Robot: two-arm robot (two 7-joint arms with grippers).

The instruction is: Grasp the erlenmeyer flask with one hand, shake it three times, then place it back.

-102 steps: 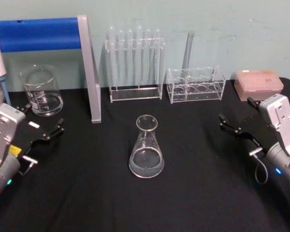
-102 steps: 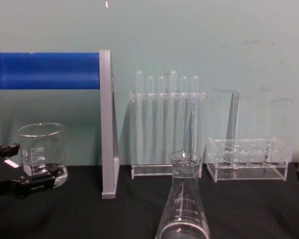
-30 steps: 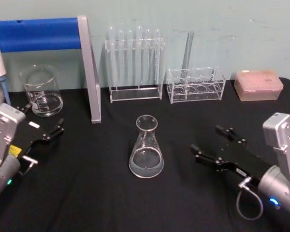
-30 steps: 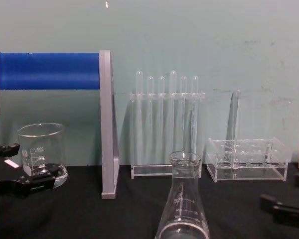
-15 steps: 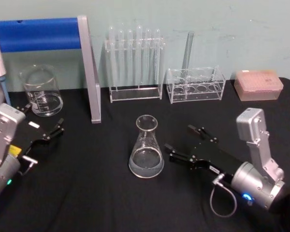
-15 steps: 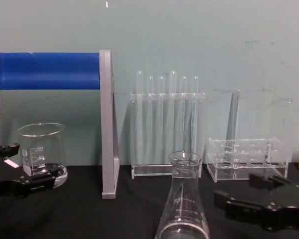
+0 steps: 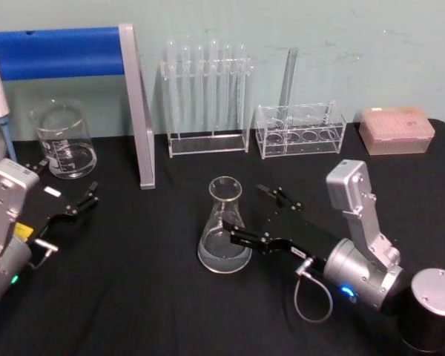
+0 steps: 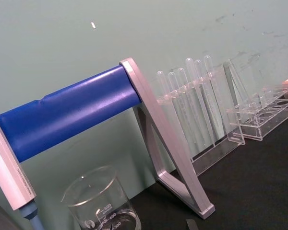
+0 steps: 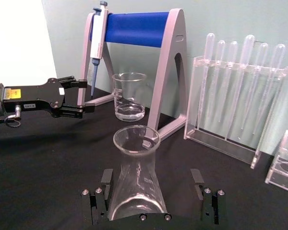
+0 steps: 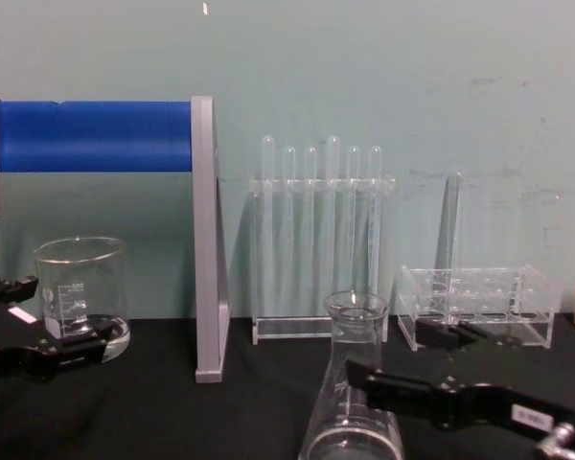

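The erlenmeyer flask point(image 7: 225, 226) stands upright mid-table on the black cloth, clear glass with a little liquid in its base. My right gripper point(image 7: 248, 213) has come in from the right and is open. One finger point(image 7: 237, 237) lies in front of the flask's lower body and the other point(image 7: 274, 194) behind it. In the right wrist view the flask point(image 9: 136, 177) sits between the two fingers point(image 9: 105, 184) with a gap on each side. The chest view shows the flask point(image 10: 355, 407) and the right gripper point(image 10: 393, 355) at the bottom. My left gripper point(image 7: 63, 185) rests open at the far left.
A glass beaker point(image 7: 63, 141) stands behind the left gripper, under a pipette stand with a blue bar point(image 7: 59, 52). A rack of test tubes, a clear tube rack point(image 7: 300, 130) and a pink tip box point(image 7: 397, 130) line the back.
My right arm has swung in from the table's right side toward the flask, and its open fingers now flank the flask. The flask and the left arm have not moved.
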